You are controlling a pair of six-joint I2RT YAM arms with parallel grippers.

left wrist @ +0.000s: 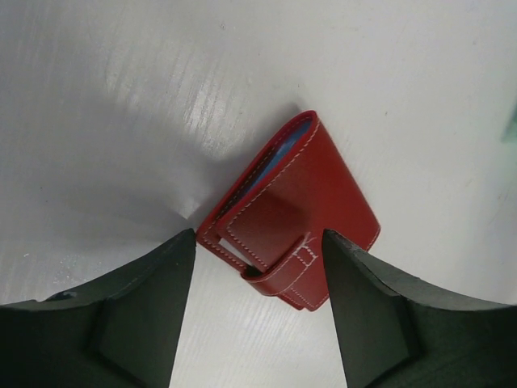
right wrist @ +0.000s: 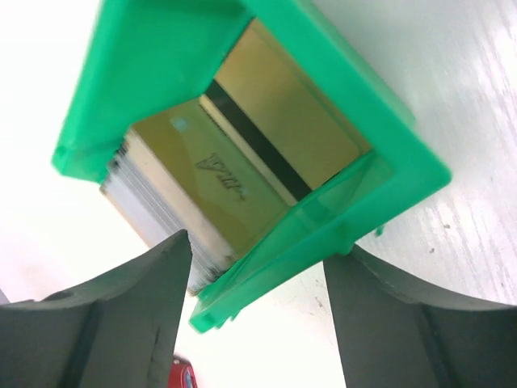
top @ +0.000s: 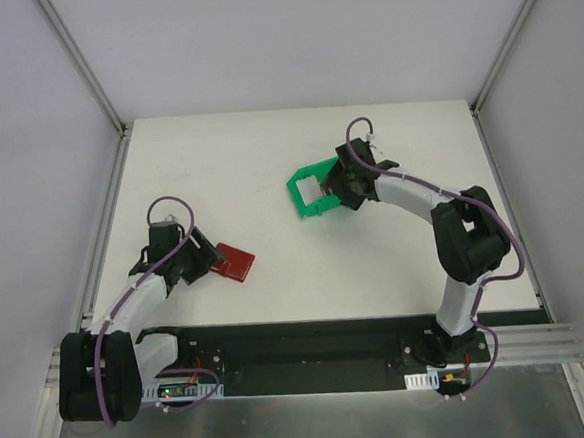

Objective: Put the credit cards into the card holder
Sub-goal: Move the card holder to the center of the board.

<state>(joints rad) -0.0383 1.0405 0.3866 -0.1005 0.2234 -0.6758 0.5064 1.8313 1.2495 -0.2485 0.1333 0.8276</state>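
The dark red card holder (top: 233, 263) lies folded on the white table at left centre. In the left wrist view it (left wrist: 295, 210) shows a blue-grey inner edge and its snap tab. My left gripper (top: 197, 263) is open just beside it, fingers (left wrist: 129, 307) either side of the tab end, not touching. A stack of credit cards (right wrist: 242, 145), gold one on top, whitish-grey ones beneath, sits in the green bin (top: 315, 189). My right gripper (top: 342, 188) is open and empty at the bin's near wall (right wrist: 323, 218).
Grey enclosure walls and metal posts ring the table (top: 286, 139). The black base rail (top: 301, 354) runs along the near edge. White tabletop lies between the wallet and the bin.
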